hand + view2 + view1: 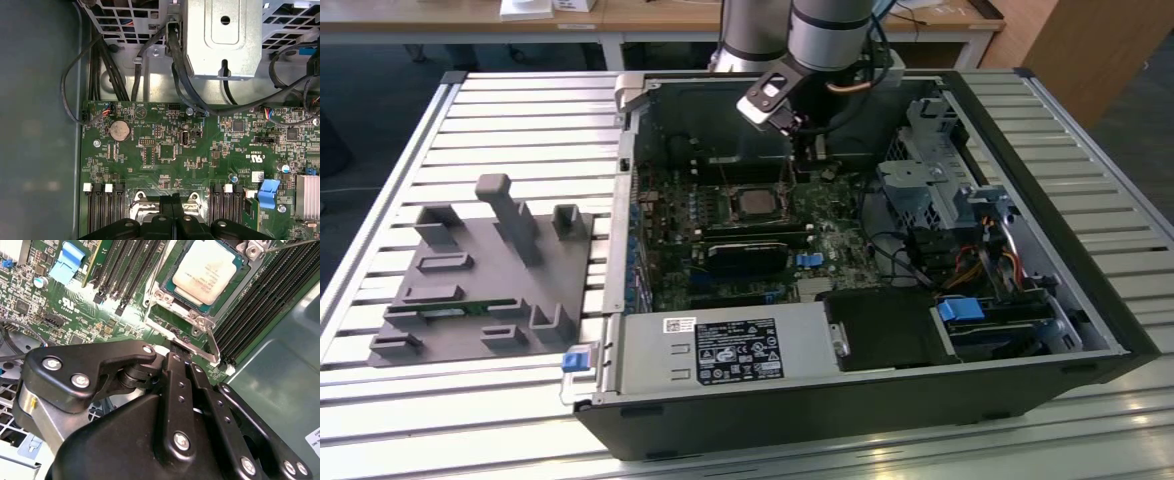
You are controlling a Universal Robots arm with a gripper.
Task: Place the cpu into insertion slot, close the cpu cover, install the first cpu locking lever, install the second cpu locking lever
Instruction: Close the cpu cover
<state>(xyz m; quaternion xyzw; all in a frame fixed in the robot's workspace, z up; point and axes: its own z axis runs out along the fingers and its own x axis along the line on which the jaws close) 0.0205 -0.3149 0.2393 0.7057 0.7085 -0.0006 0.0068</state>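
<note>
cpu (205, 270) sits in the motherboard (75, 300) socket inside the open computer case (854, 420), the cpu cover (240, 280) still raised. gripper (176, 347) fingers are drawn together, tips at a locking lever (212, 342), perhaps touching it.

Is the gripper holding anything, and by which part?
Cannot be told. The gripper, jaws together, sits at the cpu cover and a locking lever; the cpu lies apart, ungripped.
</note>
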